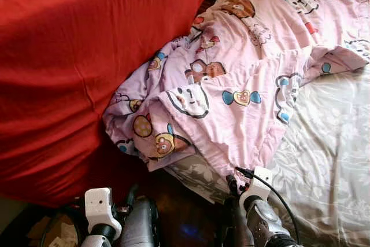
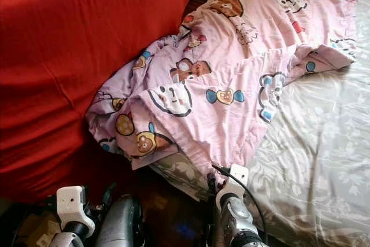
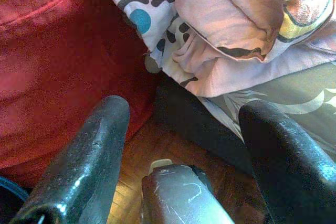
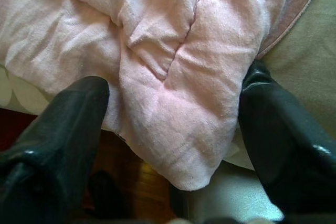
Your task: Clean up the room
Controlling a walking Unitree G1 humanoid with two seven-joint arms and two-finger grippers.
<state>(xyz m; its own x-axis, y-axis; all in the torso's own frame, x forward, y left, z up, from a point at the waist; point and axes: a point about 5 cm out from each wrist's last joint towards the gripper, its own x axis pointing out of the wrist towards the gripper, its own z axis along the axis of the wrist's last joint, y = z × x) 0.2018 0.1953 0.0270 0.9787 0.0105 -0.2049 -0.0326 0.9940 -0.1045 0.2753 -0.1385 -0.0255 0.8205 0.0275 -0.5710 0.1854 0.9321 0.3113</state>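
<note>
Pink quilt point(image 4: 173, 77) corner between spread right end effector point(image 4: 173, 145) fingers.

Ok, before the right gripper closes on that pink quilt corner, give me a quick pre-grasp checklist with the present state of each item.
1. Right gripper open: ok, both black fingers spread wide.
2. Quilt corner between the fingers: ok, the hanging corner of the pink quilt sits in the gap.
3. Fingers already touching cloth: cannot tell.
4. Only the quilt in the bite: cannot tell; the grey floral sheet lies right beside the corner.
5. Left gripper out of the way: ok, open, low over the wooden floor by the red cover.
6. Rest of the quilt free to pull: not ok, it is bunched against the red cover.
</note>
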